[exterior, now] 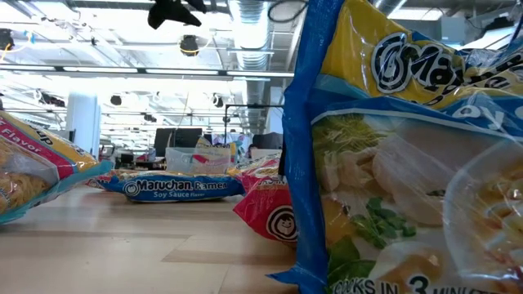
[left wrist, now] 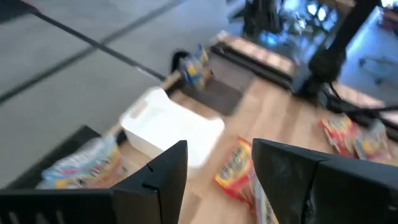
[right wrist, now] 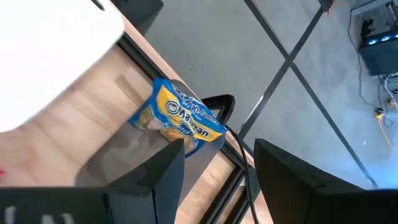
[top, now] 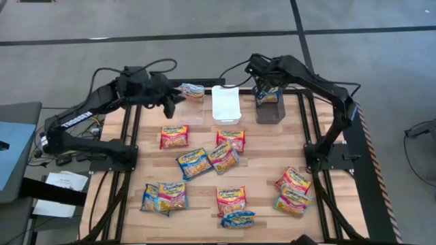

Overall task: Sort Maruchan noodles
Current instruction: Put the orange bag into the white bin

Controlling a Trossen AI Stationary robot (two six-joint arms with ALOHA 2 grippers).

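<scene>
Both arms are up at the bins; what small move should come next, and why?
Probably the left gripper should pull back toward the loose packets mid-table: its jaws are open and empty, and a packet already lies in the clear bin. The right gripper hangs open over the grey bin.

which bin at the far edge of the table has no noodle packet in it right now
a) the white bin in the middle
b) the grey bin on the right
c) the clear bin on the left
a: in the high view the white bin shows only its bare inside, while a packet lies in the clear bin and a blue-edged packet stands in the grey bin.
</scene>
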